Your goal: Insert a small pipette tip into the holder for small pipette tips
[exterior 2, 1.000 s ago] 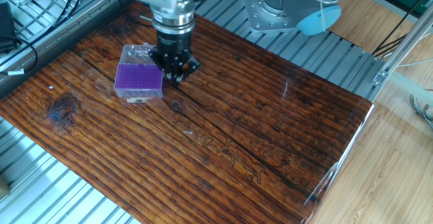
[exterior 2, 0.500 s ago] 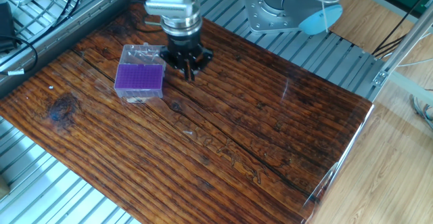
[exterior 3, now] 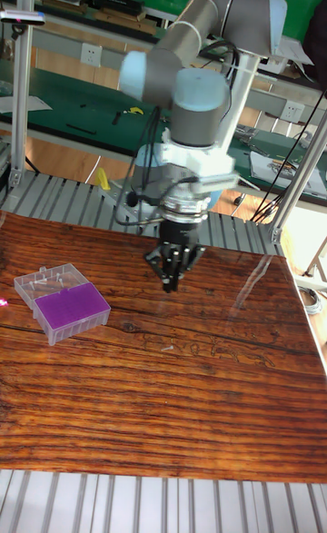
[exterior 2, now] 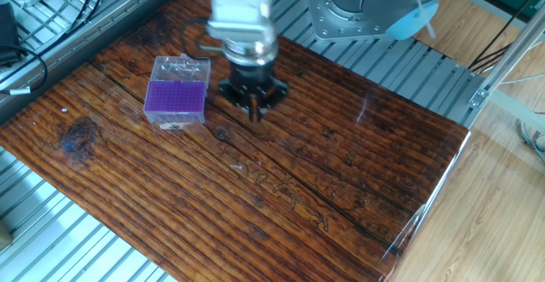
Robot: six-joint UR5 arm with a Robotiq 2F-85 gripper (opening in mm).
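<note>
The holder for small pipette tips (exterior 2: 176, 97) is a small clear box with a purple grid top, standing on the left part of the wooden board, its clear lid (exterior 2: 183, 64) folded back behind it. In the tall fixed view the holder (exterior 3: 73, 306) sits at the left. My gripper (exterior 2: 253, 107) points straight down a little above the board, to the right of the holder and apart from it. Its fingers (exterior 3: 170, 281) meet at a point, shut, and I see nothing between them. A tiny pale sliver (exterior 2: 238, 167) lies on the wood nearer the front; it is too small to tell whether it is the small pipette tip.
The wooden board (exterior 2: 341, 171) rests on a ribbed metal table (exterior 2: 400, 65). The arm's metal base (exterior 2: 341, 14) stands behind the board. Cables (exterior 2: 34, 56) run along the left edge, and an aluminium post (exterior 3: 300, 170) rises at the right.
The gripper has moved right and slightly toward the front, away from the holder's right side. The holder has not moved.
</note>
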